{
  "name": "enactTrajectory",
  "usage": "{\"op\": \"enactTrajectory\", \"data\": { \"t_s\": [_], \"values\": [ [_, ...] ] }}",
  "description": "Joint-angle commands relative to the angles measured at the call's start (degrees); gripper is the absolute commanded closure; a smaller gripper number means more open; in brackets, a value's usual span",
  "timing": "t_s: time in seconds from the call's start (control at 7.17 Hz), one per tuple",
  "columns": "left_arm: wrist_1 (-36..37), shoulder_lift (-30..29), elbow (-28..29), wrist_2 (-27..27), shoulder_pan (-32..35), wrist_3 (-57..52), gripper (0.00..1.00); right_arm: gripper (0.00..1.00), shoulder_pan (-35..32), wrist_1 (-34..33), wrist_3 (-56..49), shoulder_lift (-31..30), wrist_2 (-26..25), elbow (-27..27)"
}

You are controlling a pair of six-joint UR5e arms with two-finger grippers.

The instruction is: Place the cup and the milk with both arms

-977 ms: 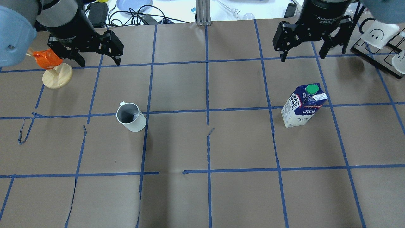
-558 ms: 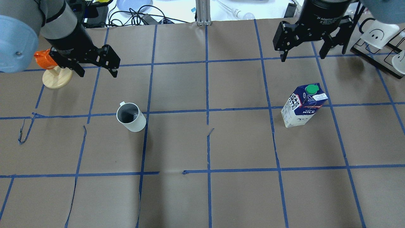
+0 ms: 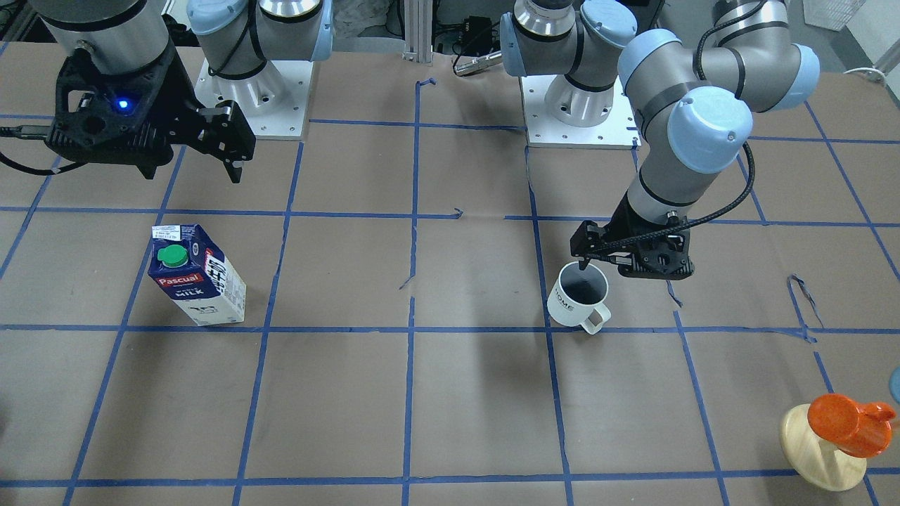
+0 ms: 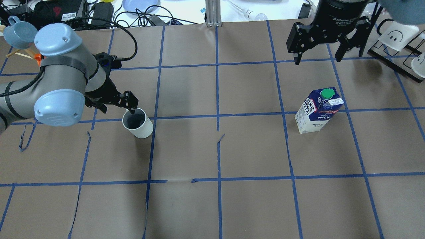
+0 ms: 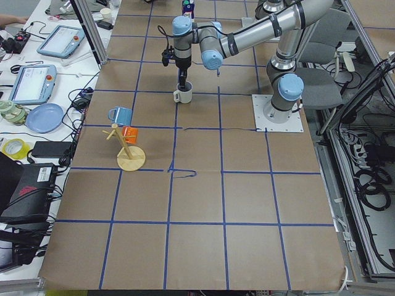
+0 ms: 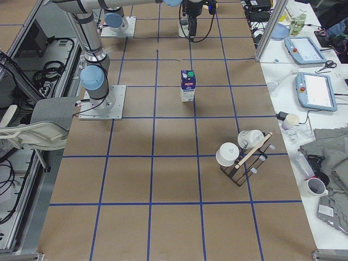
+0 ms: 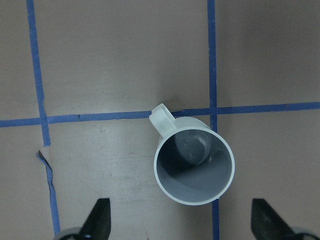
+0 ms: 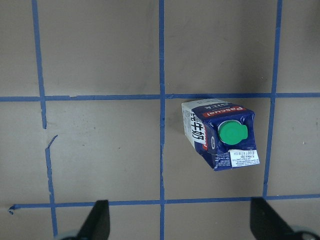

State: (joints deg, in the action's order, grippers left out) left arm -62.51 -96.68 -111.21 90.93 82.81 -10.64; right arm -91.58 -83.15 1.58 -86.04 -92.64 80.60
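The white cup [image 4: 137,124] with its dark inside stands upright left of centre; it also shows in the front view [image 3: 578,299] and the left wrist view [image 7: 195,165]. My left gripper [image 4: 118,106] is open and hovers just behind the cup, one fingertip [image 4: 134,108] over its rim, holding nothing. The navy and white milk [image 4: 317,111] carton with its green cap stands upright on the right, and shows in the right wrist view [image 8: 222,135]. My right gripper [image 4: 318,53] is open and empty, high above the table behind the milk.
A wooden stand with an orange cup [image 3: 830,439] and a blue cup [image 4: 18,31] is at the far left. A black rack with white mugs [image 4: 398,39] stands at the far right. Cables and devices lie beyond the table's back edge.
My left arm has swung from beside the orange cup forward and down to the white cup, still open. The right arm, cup and milk have not moved.
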Motion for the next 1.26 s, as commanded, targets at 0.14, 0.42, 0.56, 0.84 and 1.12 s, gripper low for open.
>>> {"op": "enactTrajectory", "data": {
  "t_s": [0.14,0.42,0.56,0.84,1.12],
  "values": [
    [2.3,-4.5,-1.0,0.1,-0.8,0.0,0.01,0.00,0.0,0.0,0.0,0.0,0.0,0.0],
    [1.5,-6.4,-1.2,-0.4,-0.8,1.0,0.37,0.00,0.0,0.0,0.0,0.0,0.0,0.0],
    [2.1,-6.2,-0.9,-0.2,-1.2,1.6,0.63,0.00,0.0,0.0,0.0,0.0,-0.1,0.0],
    [2.2,-6.6,-0.7,-0.7,-1.5,2.4,1.00,0.00,0.0,0.0,0.0,0.0,0.0,0.0],
    [1.5,-5.5,2.4,-2.4,-0.4,3.0,1.00,0.00,0.0,0.0,0.0,0.0,0.0,0.0]
  ]
}}
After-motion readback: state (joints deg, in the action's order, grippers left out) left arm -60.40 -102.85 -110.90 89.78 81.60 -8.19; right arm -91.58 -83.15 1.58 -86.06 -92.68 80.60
